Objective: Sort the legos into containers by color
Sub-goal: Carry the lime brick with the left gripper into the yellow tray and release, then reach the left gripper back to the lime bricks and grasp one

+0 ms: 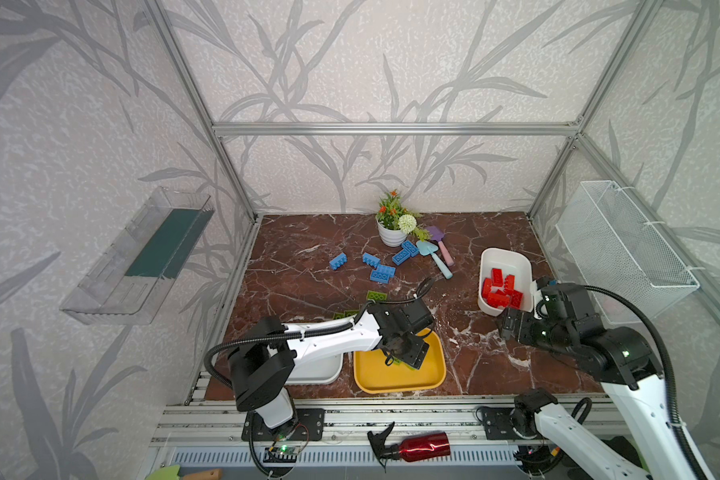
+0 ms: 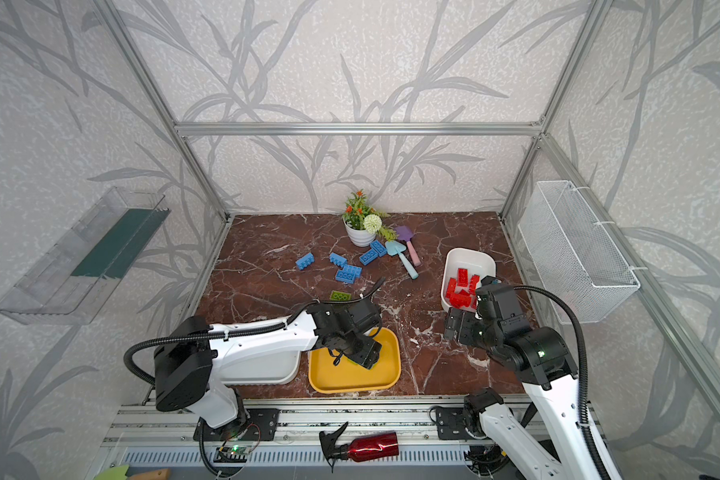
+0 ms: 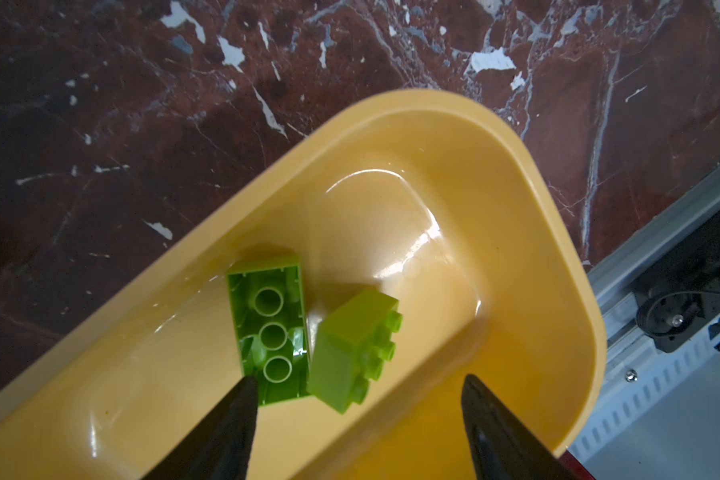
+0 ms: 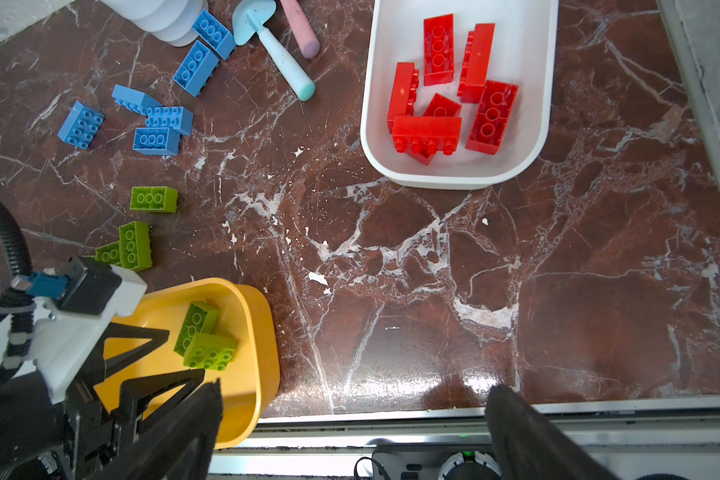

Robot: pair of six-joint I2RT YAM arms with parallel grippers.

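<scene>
**Worktop (image 4: 433, 270), red marble pattern: contents by item**

1. Left hand (image 3: 357, 387): poised over the yellow tub (image 3: 516, 174), fingers apart, nothing between them.
2. Yellow tub: at the near edge of the worktop. It holds two lime green bricks, which touch each other. One is upside down with its hollow underside showing (image 3: 272, 328); the other lies on its side (image 3: 346, 353).
3. Loose green bricks (image 4: 154, 199): four on the bare worktop just behind the yellow tub, three of them touching.
4. Blue bricks (image 4: 156, 141): six, scattered on the worktop towards the back. Two lie against the flower pot (image 1: 391, 237).
5. White tub (image 4: 454, 178): on the right side of the worktop, holding a heap of red bricks (image 4: 427, 131).
6. Second white tub (image 2: 275, 372): just left of the yellow tub and largely covered by the left arm. Its contents cannot be told.
7. Right hand (image 4: 356, 388): held above bare worktop near the red-brick tub, fingers wide apart, empty.
8. Toy shovels (image 1: 427, 248): two, beside the flower pot.
</scene>
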